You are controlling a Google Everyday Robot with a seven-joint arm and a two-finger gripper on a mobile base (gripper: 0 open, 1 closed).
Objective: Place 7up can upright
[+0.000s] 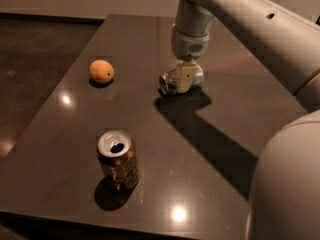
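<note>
No brand name, lettering or number can be read on the silver 7up can (pixel 169 82) lying on its side on the dark table (pixel 70 134). The same goes for the copper-coloured can (pixel 118 163) standing open-topped nearer the camera. The gripper (pixel 183 78), showing no legible marking, is down at the lying can.
</note>
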